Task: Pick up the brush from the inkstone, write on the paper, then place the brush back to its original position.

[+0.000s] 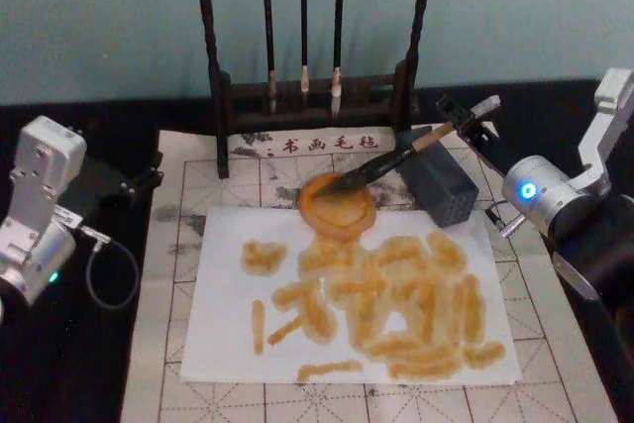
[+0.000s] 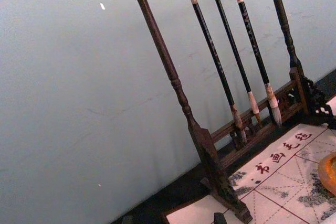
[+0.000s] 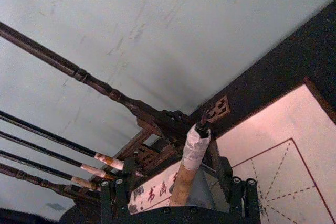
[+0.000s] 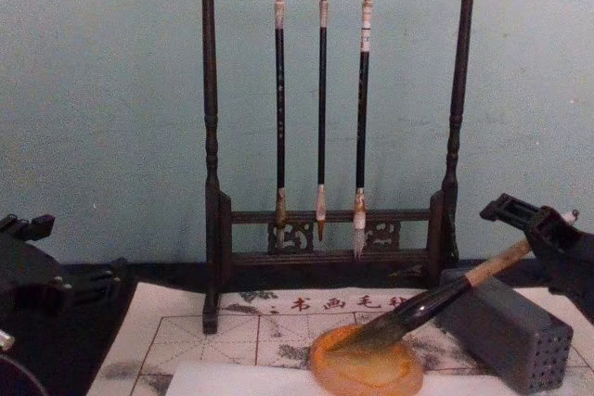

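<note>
The right arm [image 1: 560, 200] reaches in from the right side. Its silver wrist segment (a blue ring light glows on it) angles inward and away from the body. The black right gripper [image 1: 466, 118] sits at its far end, held low and tilted. Its dark fingers [image 3: 113, 195] stand well apart. The left arm [image 1: 40, 210] sits low at the left side, folded, with a small green light on its silver casing. The dark left gripper [image 1: 124, 183] points inward, idle.
</note>
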Controlling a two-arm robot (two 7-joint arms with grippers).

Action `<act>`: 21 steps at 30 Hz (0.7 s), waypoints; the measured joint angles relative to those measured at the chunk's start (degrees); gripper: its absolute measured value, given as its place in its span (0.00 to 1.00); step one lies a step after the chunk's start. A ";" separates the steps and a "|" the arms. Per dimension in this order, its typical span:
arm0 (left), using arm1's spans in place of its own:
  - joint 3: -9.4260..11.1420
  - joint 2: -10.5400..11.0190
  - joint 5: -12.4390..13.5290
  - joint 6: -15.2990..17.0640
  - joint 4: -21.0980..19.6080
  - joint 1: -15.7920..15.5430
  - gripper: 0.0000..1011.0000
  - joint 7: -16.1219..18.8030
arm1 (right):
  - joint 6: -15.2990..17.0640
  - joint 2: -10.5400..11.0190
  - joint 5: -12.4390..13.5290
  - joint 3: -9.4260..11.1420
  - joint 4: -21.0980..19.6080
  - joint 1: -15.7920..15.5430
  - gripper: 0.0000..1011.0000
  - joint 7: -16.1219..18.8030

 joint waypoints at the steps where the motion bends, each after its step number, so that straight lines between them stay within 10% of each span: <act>1: 0.00 0.00 0.00 0.00 0.00 0.00 0.99 0.00 | 0.01 -0.04 0.21 0.00 -0.02 0.00 0.99 -0.25; 21: 0.00 0.00 0.00 0.00 0.00 0.00 0.99 0.00 | -0.64 -0.21 1.82 -0.39 0.38 0.37 0.99 -1.44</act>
